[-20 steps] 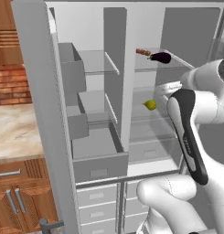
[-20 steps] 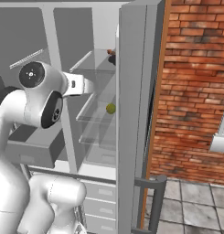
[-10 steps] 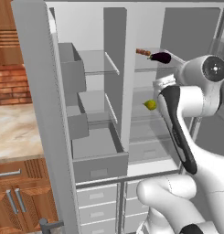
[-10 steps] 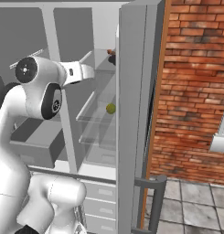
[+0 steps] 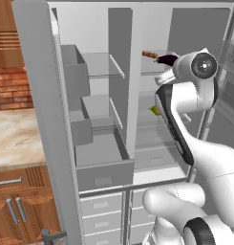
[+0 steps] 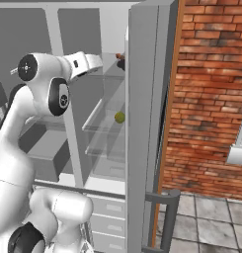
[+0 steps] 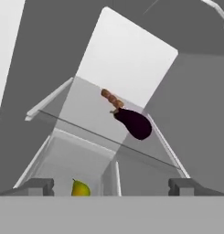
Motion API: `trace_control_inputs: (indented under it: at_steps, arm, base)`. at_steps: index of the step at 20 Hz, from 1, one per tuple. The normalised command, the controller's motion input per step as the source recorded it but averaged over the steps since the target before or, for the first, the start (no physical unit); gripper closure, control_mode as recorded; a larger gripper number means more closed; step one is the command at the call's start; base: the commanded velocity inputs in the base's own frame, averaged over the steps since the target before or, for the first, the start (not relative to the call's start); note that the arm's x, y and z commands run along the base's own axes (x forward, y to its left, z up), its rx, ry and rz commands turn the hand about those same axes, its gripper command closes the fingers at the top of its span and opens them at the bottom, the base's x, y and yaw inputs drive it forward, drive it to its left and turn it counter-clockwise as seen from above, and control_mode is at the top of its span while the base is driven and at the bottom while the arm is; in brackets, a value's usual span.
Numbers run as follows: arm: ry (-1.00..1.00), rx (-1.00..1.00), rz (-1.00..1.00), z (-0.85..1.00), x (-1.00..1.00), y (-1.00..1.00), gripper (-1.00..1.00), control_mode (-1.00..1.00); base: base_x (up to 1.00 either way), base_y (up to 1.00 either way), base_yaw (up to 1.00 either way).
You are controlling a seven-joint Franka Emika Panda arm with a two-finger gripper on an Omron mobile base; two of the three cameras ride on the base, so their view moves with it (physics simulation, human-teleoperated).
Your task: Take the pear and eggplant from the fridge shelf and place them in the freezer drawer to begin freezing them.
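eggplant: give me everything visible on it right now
The eggplant is small, elongated, smooth and dark purple, almost black. It lies on its side on the clear upper fridge shelf, with a reddish-brown skewer-like item at one end, seemingly touching. Its stem is discernible. Nothing grips it; the gripper hangs short of it, jaws open.

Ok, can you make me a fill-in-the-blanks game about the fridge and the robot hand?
1. The eggplant lies on a glass shelf next to a reddish-brown ____.
2. The pear sits on the shelf ____ the eggplant's shelf.
3. The gripper holds nothing; it is ____.
4. The freezer drawer is pulled ____.

Missing words: skewer; below; open; out
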Motion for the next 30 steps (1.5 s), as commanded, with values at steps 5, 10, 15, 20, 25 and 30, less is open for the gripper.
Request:
trace_control_inputs:
  at_steps: [5, 10, 15, 20, 25, 30]
  arm:
    - [0.08, 0.0, -0.06, 0.0, 0.55, -0.26, -1.0, -1.0]
    - [0.08, 0.0, -0.06, 0.0, 0.5, -0.28, -1.0, -1.0]
    - [0.07, 0.0, -0.05, 0.0, 0.55, -0.25, -1.0, -1.0]
    - [0.01, 0.0, 0.0, 0.0, 0.59, -0.23, -1.0, -1.0]
    - [0.04, 0.0, 0.0, 0.0, 0.66, -0.16, -1.0, -1.0]
    - [0.08, 0.0, 0.0, -0.02, 0.63, -0.11, -1.0, -1.0]
  base:
    - [0.0, 0.0, 0.0]
    - [0.0, 0.0, 0.0]
    - [0.0, 0.0, 0.0]
    - [0.0, 0.0, 0.0]
    - [0.0, 0.0, 0.0]
    - [0.0, 0.0, 0.0]
